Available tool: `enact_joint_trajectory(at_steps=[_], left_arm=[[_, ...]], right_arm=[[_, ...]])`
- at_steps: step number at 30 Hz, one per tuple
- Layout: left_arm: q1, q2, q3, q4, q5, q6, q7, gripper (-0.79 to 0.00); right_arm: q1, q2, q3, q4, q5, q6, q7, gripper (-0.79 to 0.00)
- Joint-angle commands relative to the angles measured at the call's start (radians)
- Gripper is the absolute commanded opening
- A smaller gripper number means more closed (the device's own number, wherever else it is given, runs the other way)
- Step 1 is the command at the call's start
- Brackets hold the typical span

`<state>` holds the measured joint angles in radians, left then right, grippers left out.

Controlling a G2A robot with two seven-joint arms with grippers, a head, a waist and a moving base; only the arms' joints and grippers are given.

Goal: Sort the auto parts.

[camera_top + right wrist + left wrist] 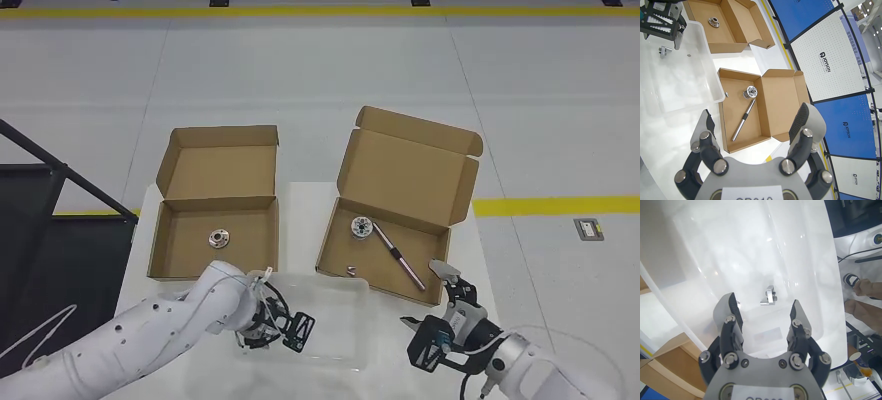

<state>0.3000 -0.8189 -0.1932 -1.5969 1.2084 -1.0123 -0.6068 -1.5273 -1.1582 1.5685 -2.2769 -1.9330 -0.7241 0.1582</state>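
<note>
A small metal bracket (770,296) (663,51) lies on the floor of a clear plastic bin (330,300) at the table's front middle. My left gripper (764,306) (275,335) hangs open just above the bracket, one finger on each side, touching nothing. My right gripper (755,117) (428,308) is open and empty at the front right, beside the right cardboard box (345,248). That box holds a round hub (361,229) (750,92), a steel rod (400,256) (743,120) and a small bolt (351,269) (726,94). The left cardboard box (250,250) holds a flange (218,238) (713,22).
Both boxes stand behind the bin with their lids (400,165) folded back. The bin's far rim (715,79) nearly touches the right box. White table (300,200) shows between the boxes and at the front right corner.
</note>
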Motion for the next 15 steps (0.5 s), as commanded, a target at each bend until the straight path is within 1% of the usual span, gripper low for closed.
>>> enact_joint_trajectory(at_steps=[1, 4, 11, 13, 15], left_arm=[[0.005, -0.005, 0.000, 0.008, -0.003, 0.000, 0.001, -0.262], [0.012, -0.015, 0.006, 0.027, 0.008, 0.000, -0.002, -0.243], [0.029, -0.050, 0.023, 0.085, 0.019, 0.000, -0.032, -0.289], [0.031, -0.061, 0.022, 0.111, 0.015, 0.000, -0.036, -0.259], [0.033, -0.070, 0.018, 0.136, 0.013, 0.003, -0.033, -0.286]], right_arm=[[0.000, 0.000, 0.000, 0.000, 0.000, 0.000, 0.000, 0.000], [0.000, 0.000, 0.000, 0.000, 0.000, 0.000, 0.000, 0.000], [0.000, 0.000, 0.000, 0.000, 0.000, 0.000, 0.000, 0.000], [0.000, 0.000, 0.000, 0.000, 0.000, 0.000, 0.000, 0.000], [0.000, 0.000, 0.000, 0.000, 0.000, 0.000, 0.000, 0.000]])
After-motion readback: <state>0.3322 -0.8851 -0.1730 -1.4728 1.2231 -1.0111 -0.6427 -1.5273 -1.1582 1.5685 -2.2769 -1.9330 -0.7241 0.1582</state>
